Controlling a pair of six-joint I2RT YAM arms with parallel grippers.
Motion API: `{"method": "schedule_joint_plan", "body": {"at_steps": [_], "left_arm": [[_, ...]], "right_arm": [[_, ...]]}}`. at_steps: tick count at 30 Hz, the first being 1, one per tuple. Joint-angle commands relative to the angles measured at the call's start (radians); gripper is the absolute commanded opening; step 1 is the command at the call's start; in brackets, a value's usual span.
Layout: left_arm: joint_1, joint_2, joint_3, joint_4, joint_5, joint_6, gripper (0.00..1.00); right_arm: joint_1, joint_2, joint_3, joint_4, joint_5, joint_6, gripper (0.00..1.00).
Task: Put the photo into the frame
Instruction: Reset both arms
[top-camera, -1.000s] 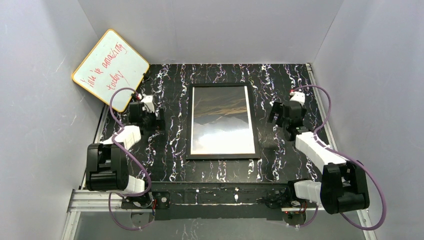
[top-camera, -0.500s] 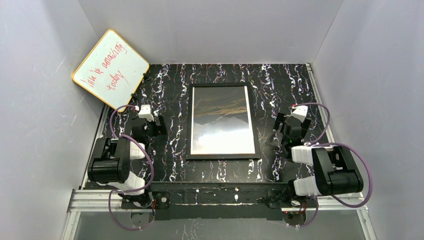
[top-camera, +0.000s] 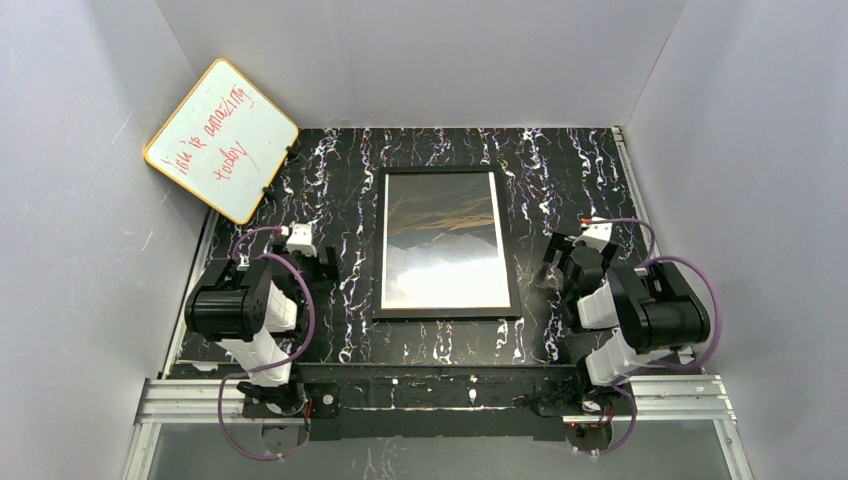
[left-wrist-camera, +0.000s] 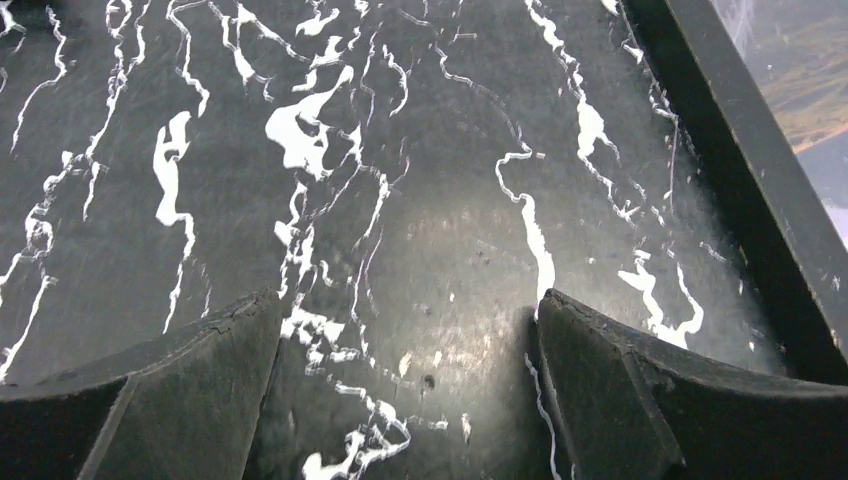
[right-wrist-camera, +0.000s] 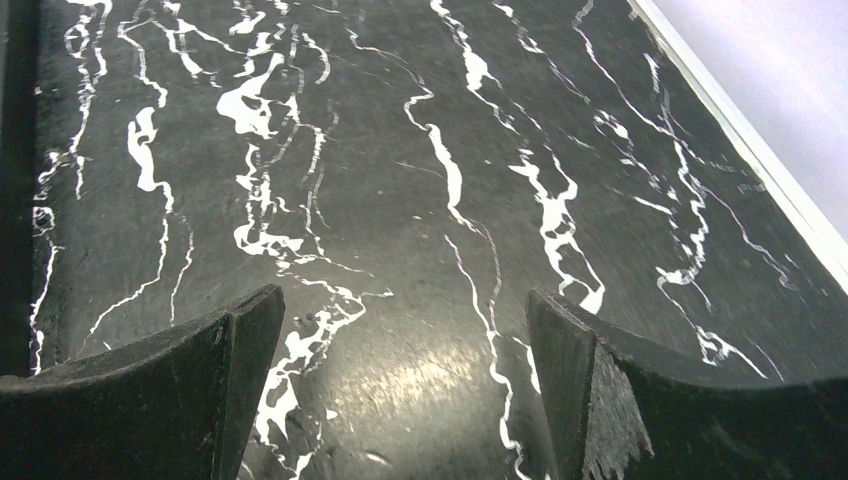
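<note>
The photo (top-camera: 445, 240) lay inside the frame (top-camera: 381, 250), with its misty hills and pale sky facing up. The black edge went all the way around it, and no corner of paper poked out. The frame was flat in the middle of the table (top-camera: 340, 180), long side running away from the arms. It looked like the job was done, or very nearly.

The left gripper (left-wrist-camera: 405, 300) was low over the bare table, just beside the frame's left edge but not touching it. Its two fingers were spread wide with nothing between them. The right gripper (right-wrist-camera: 402, 298) was on the other side, also low, also spread wide and empty. I think they were apart like that because there was nothing left to hold. Each arm sat folded on its own side, likely so it would not bump the glass.

A whiteboard (top-camera: 220, 140) with red writing leaned on the wall at the far left corner, well away from the frame.
</note>
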Motion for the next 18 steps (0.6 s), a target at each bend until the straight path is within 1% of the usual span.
{"method": "schedule_joint_plan", "body": {"at_steps": [1,2,4,7,18], "left_arm": [[-0.023,-0.006,0.1,-0.135,-0.118,0.008,0.98],[-0.024,-0.004,0.095,-0.117,-0.123,0.006,0.98],[-0.025,-0.006,0.088,-0.102,-0.125,0.006,0.98],[-0.025,-0.008,0.084,-0.099,-0.125,0.006,0.98],[-0.024,-0.003,0.087,-0.098,-0.127,0.008,0.98]], "right_arm": [[-0.043,0.021,0.064,0.023,-0.104,-0.001,0.99],[-0.062,0.034,0.067,0.041,-0.133,-0.002,0.99],[-0.068,0.012,0.072,-0.016,-0.136,0.013,0.99],[-0.068,0.016,0.049,0.048,-0.137,0.002,0.99],[-0.067,0.013,0.054,0.031,-0.136,0.003,0.99]]}}
